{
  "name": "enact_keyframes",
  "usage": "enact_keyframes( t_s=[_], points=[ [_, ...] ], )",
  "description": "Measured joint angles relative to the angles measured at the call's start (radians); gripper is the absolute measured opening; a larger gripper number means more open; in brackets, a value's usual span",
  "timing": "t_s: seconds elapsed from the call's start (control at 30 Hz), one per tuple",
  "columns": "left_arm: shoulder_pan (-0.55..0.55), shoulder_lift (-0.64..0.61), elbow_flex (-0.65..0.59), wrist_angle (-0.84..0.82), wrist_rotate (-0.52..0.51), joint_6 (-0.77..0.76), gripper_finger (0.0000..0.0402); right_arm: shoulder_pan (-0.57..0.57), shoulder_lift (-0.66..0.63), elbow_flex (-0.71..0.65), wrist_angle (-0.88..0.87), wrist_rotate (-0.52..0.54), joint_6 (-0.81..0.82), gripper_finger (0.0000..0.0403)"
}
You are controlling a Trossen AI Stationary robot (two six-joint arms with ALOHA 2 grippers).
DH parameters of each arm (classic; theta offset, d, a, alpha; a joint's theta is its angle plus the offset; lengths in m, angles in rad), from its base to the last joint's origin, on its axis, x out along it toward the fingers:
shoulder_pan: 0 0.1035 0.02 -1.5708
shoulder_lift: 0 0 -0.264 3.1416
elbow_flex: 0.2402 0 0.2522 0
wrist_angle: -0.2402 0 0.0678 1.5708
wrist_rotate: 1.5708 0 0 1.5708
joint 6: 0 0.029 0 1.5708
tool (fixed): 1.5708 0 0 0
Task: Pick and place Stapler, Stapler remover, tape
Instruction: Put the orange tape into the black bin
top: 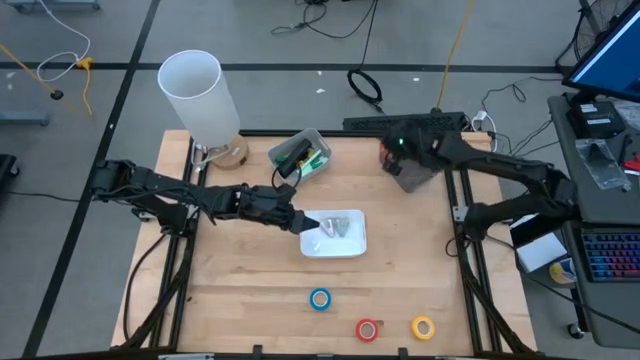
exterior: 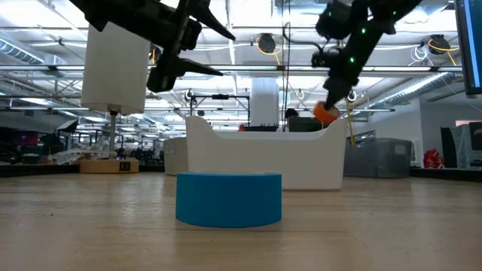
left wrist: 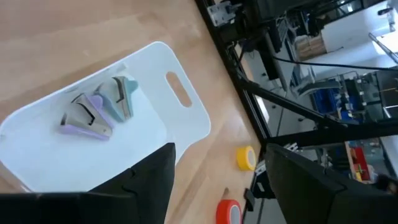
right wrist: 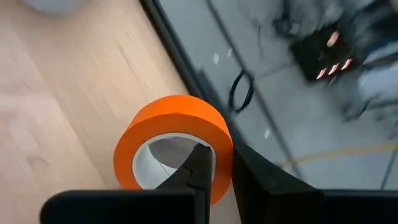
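Up at the far right corner of the table, the right gripper is raised off the wood, its fingers pinched on the wall of the orange tape roll; the low view shows that roll hanging in the air behind the white tray. Meanwhile the left arm reaches across to the tray's left edge, left gripper spread wide and holding nothing. Its wrist view shows two staple removers lying in the tray. Near the front edge sit the blue, red and yellow rolls.
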Motion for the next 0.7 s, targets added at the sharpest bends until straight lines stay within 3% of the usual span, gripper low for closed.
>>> enact_keyframes(
  t_s=[0.3, 0.6, 0.7],
  points=[
    [0.0, 0.0, 0.0, -0.022, -0.001, 0.016, 0.0244, -0.233, 0.114, 0.0, -0.05, -0.133, -0.017, 0.003],
    [0.001, 0.0, 0.0, -0.024, -0.009, 0.018, 0.0243, -0.295, 0.27, 0.0, -0.023, -0.153, -0.03, 0.004],
    [0.001, 0.0, 0.0, -0.026, -0.009, 0.018, 0.0243, -0.299, 0.306, -0.001, 0.012, -0.113, -0.04, 0.0037]
  ],
)
